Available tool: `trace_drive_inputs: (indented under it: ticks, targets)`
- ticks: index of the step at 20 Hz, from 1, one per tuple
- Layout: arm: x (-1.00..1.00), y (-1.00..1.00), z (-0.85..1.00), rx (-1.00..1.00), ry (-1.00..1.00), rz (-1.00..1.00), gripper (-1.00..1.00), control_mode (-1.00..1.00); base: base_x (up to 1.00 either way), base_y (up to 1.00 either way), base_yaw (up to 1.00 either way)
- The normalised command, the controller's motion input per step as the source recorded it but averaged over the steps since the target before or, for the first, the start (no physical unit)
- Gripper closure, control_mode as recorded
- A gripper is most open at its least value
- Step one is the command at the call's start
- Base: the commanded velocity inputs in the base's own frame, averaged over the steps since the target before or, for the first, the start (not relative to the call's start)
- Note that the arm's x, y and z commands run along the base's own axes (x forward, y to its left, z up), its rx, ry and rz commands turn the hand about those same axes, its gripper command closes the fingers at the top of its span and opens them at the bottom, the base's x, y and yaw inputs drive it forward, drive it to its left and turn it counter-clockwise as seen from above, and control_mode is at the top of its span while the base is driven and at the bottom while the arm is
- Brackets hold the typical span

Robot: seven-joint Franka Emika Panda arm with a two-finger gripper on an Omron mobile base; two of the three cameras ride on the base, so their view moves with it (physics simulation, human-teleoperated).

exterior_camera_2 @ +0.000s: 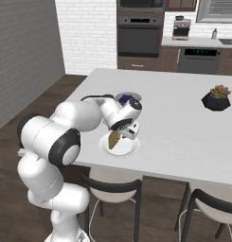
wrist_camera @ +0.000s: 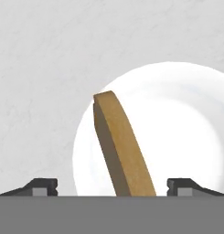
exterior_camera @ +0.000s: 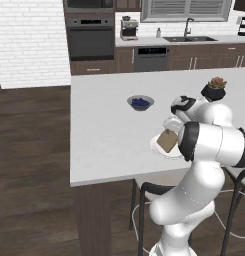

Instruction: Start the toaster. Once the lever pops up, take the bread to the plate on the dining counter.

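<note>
The tan-brown bread stands on edge, tilted, over the round white plate on the light dining counter. My gripper is open, its two fingertips wide apart on either side of the slice and not touching it. From the base views, the bread leans on the plate near the counter's front edge, just under my gripper. The toaster is out of view.
A small blue-filled bowl sits just beyond the plate. A potted plant stands farther right. Stools tuck under the counter's near edge. The wall counter holds a coffee machine.
</note>
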Motion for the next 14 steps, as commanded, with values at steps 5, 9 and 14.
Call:
trace_drive_inputs:
  ticks: [5,9,14]
  targets:
    - [0.0,0.0,0.07,0.0,0.01,-0.02,-1.0,-1.0,0.0,0.0,0.0]
    - [0.0,-0.08,0.33,0.0,0.0,-0.05,-1.0,-1.0,0.0,0.0,0.0]
    - [-0.01,-0.24,0.4,0.0,0.0,-0.04,-1.0,-1.0,0.0,0.0,0.0]
